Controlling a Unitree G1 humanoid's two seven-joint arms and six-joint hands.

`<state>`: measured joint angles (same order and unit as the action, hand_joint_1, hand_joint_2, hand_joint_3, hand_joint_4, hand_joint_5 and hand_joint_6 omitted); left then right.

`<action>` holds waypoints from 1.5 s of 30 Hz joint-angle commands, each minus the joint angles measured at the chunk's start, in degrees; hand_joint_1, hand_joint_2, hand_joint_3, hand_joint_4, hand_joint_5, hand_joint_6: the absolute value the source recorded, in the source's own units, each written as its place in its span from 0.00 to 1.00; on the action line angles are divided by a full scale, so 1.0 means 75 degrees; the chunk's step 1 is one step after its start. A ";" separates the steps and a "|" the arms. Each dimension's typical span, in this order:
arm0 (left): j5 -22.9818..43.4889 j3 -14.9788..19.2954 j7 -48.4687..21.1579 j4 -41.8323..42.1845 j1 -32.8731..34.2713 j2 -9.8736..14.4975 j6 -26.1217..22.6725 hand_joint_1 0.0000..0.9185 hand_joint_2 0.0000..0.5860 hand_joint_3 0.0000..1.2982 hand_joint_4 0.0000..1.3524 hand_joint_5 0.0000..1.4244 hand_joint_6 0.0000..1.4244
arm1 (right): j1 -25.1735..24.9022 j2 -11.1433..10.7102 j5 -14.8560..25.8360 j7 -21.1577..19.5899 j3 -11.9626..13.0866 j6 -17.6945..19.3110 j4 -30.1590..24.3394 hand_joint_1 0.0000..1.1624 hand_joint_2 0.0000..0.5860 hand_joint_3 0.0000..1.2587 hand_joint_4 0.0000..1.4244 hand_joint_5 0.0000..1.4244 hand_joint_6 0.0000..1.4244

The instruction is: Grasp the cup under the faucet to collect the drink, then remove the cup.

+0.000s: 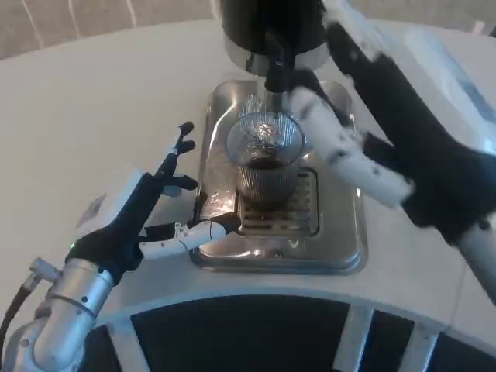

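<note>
— So, where is the cup (266, 159) at this moment?

— Upright on the slotted grate (298, 203) of the steel drip tray (353, 248), directly beneath the black faucet (276, 74) of the dispenser (267, 27); it is clear ribbed glass, with a dark drink in its lower part, and its upper part looks blurred and glinting.

— And your hands?

— Left hand (151, 213) hovers above the white table (93, 116) just beside the tray's left edge; its fingers (182, 143) are spread wide apart and hold nothing; one finger points up along the tray's side, and the lowest one reaches across the tray's rim toward the foot of the cup, its black tip near the grate; whether that tip touches the glass I cannot tell.

— The right one?

— Right hand (341, 143) comes in from the upper right, up at the faucet; its white fingers run close past the cup's right rim; the picture is smeared there, so I cannot tell whether those fingers are clamped on the faucet lever, pressing it, or merely beside it.

— Any brand, label or lettering to read?

— Nothing legible; there is a faint mark near the tray's front lip, too blurred to make out; a pale patch on the back of my left hand is equally unreadable.
</note>
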<state>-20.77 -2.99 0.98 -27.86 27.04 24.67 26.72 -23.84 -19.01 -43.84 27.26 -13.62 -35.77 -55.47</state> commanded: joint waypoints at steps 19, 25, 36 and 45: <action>-0.0191 -0.0239 0.0457 -0.0582 0.0495 -0.0142 0.0193 0.44 0.14 0.00 0.00 0.26 0.26 | 0.3068 0.1826 -0.1681 0.2158 0.2250 0.2748 -0.0604 0.08 0.99 0.00 0.00 0.00 0.00; -0.0305 -0.0382 0.0678 -0.0831 0.0754 -0.0278 0.0194 0.44 0.14 0.00 0.00 0.26 0.26 | 0.3519 0.2581 -0.1639 0.2536 0.2563 0.3532 -0.0604 0.08 0.98 0.00 0.00 0.00 0.00; -0.0336 -0.0562 0.0822 -0.1575 0.1310 -0.0473 0.0503 0.45 0.14 0.00 0.00 0.26 0.26 | 0.5062 0.3662 -0.1264 0.2493 0.3051 0.5405 -0.0604 0.09 0.98 0.00 0.00 0.00 0.00; -0.0256 -0.0627 0.0792 -0.2153 0.1579 -0.0487 0.0881 0.46 0.14 0.00 0.00 0.25 0.25 | 0.5556 0.3668 -0.1684 0.2495 0.3310 0.6136 -0.0604 0.09 0.98 0.00 0.00 0.00 0.00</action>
<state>-22.93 -7.33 6.68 -42.59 38.58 21.09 31.95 16.25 3.64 -54.62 45.85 10.78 9.69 -59.17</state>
